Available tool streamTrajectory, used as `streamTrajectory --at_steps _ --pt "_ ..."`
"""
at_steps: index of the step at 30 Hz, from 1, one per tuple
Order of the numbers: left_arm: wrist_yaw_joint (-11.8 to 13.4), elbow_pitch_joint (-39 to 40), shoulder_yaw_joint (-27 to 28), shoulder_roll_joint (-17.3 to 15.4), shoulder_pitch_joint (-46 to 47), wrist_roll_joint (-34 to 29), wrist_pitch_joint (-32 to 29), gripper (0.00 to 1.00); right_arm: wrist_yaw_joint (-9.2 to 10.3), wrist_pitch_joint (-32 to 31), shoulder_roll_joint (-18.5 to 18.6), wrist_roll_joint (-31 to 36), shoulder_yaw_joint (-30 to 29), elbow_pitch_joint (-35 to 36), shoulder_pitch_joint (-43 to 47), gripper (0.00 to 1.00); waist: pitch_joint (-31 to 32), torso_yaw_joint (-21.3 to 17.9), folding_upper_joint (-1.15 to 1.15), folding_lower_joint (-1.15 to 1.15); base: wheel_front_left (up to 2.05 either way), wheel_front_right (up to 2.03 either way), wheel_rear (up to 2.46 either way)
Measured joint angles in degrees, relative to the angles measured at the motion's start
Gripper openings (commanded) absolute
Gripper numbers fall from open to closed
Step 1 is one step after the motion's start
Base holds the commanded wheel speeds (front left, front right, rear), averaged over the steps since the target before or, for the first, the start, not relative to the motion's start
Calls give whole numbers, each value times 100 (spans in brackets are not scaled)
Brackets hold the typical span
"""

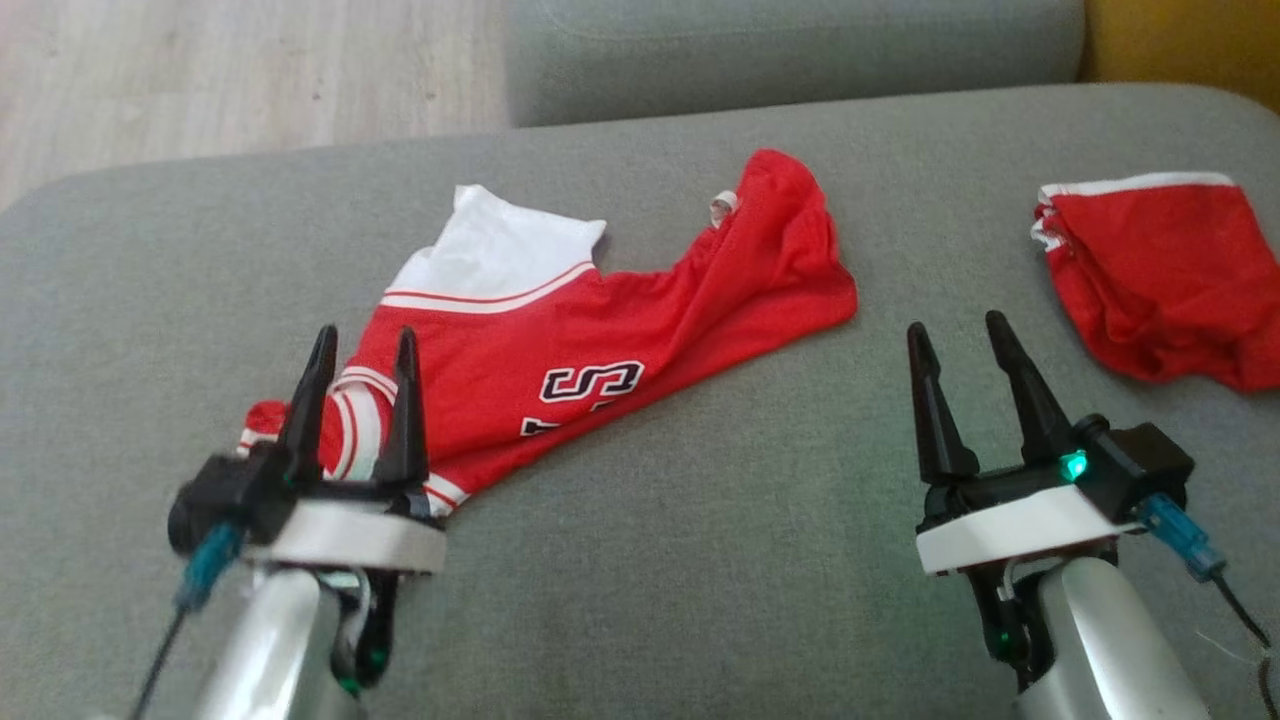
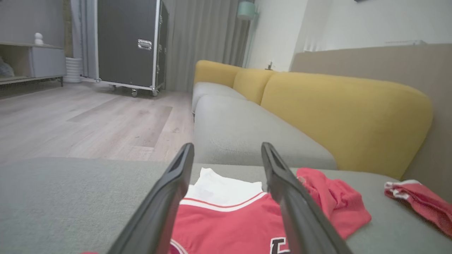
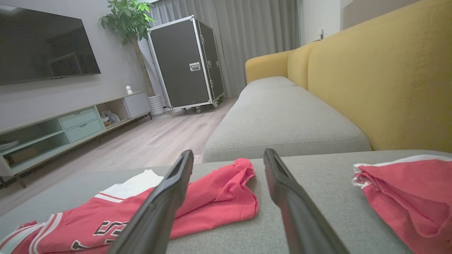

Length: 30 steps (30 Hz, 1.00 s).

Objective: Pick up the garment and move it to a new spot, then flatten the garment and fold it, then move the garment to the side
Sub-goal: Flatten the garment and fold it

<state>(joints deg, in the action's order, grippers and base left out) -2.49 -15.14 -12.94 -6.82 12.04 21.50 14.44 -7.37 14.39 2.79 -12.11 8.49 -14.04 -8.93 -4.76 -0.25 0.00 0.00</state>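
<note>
- Garment, a red jersey with white trim, lay rumpled on the grey sofa cushion; I judged it not yet flattened.
- Its long axis ran on a diagonal in my head view, with the striped armhole end low and left and the bunched red end high and right.
- My left gripper hung with its 2 fingers spread wide and nothing between them, right over the striped near end. I could not tell whether the tips touched the cloth.
- My right gripper was just as wide open and empty, over bare cushion to the right of the jersey and clear of it.
- The jersey's far red end lay ahead and to the left of that gripper, near but not under it.
- A 2nd red garment sat further right, apart from the jersey.
- I reckoned the left arm was the nearer for the striped end. The right would need to go forward and inward to reach the other end before I could stretch the cloth along that diagonal.
</note>
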Motion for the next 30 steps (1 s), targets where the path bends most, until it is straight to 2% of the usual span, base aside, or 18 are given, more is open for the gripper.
streamTrajectory --at_steps 3,8,10,13,19,24,30 --pt "-203 -453 -178 -272 489 -147 -316 100 0 0 1 0 -1 2 -24 100 -149 -75 0 0 0 0 0" --pt "-466 -1201 -760 -744 2001 -157 -1402 100 0 0 1 1 53 56 -281 100 -502 -242 0 1 0 0 0" --pt "-483 -1451 -1167 -875 2595 114 -1937 100 0 0 2 1 89 83 -403 100 -656 -332 0 1 0 0 0" --pt "-509 -1680 -1947 -1182 3306 838 -2788 100 0 0 2 -8 155 129 -555 100 -890 -506 0 1 0 0 0" --pt "-509 -1588 -3488 -1995 4209 1901 -3896 100 0 0 3 -112 152 216 -705 100 -1325 -868 0 2 0 0 0" --pt "-509 -1341 -4480 -2408 4567 2683 -4487 100 -1 0 3 -211 145 252 -726 100 -1583 -1129 0 1 0 0 0" --pt "-509 -1347 -5188 -2704 5013 2993 -4562 100 0 0 3 -252 142 316 -798 100 -1807 -1297 0 0 0 0 0"
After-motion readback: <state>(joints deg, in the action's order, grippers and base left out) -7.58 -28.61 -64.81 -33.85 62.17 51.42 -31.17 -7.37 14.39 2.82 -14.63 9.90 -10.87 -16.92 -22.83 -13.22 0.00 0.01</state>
